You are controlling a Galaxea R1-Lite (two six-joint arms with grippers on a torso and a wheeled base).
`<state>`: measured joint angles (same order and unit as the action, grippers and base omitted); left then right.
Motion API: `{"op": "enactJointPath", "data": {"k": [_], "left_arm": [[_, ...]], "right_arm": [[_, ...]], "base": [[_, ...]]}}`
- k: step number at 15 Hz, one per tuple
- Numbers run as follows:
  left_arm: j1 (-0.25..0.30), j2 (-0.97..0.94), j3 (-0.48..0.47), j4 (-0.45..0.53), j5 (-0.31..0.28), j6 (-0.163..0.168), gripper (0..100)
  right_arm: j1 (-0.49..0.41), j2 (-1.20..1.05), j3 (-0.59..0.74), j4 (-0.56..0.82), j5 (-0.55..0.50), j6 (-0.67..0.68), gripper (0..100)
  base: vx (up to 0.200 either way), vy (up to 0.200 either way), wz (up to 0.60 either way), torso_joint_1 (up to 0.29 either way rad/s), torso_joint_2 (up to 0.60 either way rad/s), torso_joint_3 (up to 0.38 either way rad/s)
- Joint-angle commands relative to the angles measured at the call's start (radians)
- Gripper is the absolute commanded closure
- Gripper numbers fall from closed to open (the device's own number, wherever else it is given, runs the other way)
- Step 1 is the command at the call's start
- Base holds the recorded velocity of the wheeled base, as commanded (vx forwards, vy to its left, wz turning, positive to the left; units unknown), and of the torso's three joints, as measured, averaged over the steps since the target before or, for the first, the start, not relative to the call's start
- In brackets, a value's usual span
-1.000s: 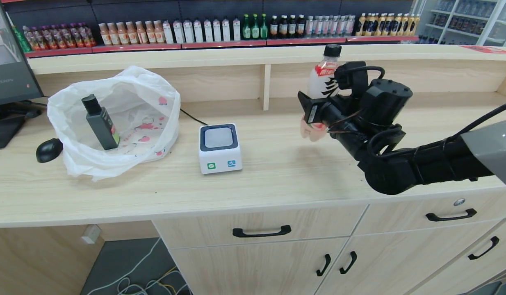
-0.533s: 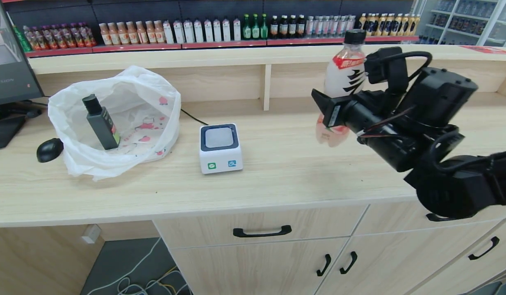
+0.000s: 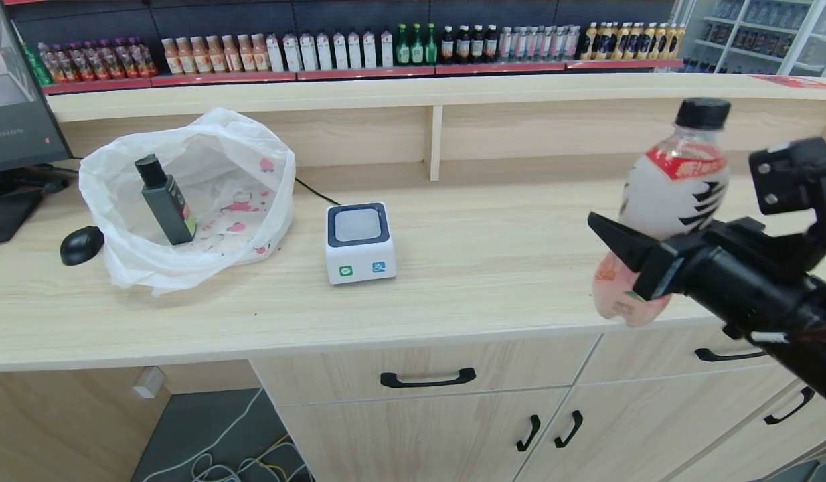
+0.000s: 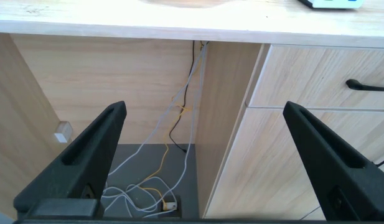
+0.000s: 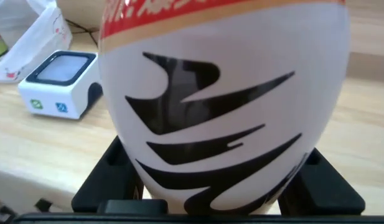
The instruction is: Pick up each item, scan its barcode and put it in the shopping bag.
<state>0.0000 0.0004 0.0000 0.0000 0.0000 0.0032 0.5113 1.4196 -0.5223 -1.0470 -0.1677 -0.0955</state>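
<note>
At the 3 o'clock end of the tabletop [image 3: 486, 268], close to its front edge, the drink bottle [image 3: 677, 194] is held clear of the surface. It is roughly upright, black cap uppermost.

The right gripper [image 3: 644, 261] has its jaws clamped on the bottle's lower body, below the red band and across the black-striped label. The left gripper [image 4: 204, 109] hangs below tabletop level in front of the cabinet [image 4: 304, 143], jaws wide apart and holding nothing.

The scanner [image 3: 358, 242] sits near the centre of the tabletop, window facing up, well apart from the bottle at its 3 o'clock. The shopping bag [image 3: 266, 167] stands open at the scanner's 9 o'clock with a dark green bottle [image 3: 164, 201] already leaning inside. A mouse [image 3: 80, 245] lies just beside the bag at its 9 o'clock.

Handling assessment:
- The bottle appears full, so moderately heavy for its size.
- The body is thin plastic that would likely give under a hard squeeze.
- The label film is smooth and the body rounded (a slip risk if tilted sharply toward the scanner).
- The present hold on the wider lower body looks sound. The tapered neck would offer poorer purchase.

The barcode's position cannot be made out. The scan step is judged not yet done.
</note>
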Motion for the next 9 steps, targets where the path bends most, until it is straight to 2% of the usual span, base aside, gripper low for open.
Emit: {"op": "enactJointPath", "data": {"k": [1,5,8,9], "left_arm": [[0.000,0.000,0.000,0.000,0.000,0.000,0],[0.000,0.000,0.000,0.000,0.000,0.000,0],[0.000,0.000,0.000,0.000,0.000,0.000,0],[0.000,0.000,0.000,0.000,0.000,0.000,0]], "right_arm": [[0.061,-0.151,0.127,-0.002,0.000,0.062,100],[0.098,-0.260,0.245,-0.001,0.002,0.103,100],[0.110,-0.309,0.274,0.001,0.004,0.115,100],[0.130,-0.324,0.278,0.001,0.037,0.103,100]], "base": [[0.000,0.000,0.00,0.000,0.00,0.000],[0.000,0.000,0.00,0.000,0.00,0.000],[0.000,0.000,0.00,0.000,0.00,0.000],[0.000,0.000,0.00,0.000,0.00,0.000]]}}
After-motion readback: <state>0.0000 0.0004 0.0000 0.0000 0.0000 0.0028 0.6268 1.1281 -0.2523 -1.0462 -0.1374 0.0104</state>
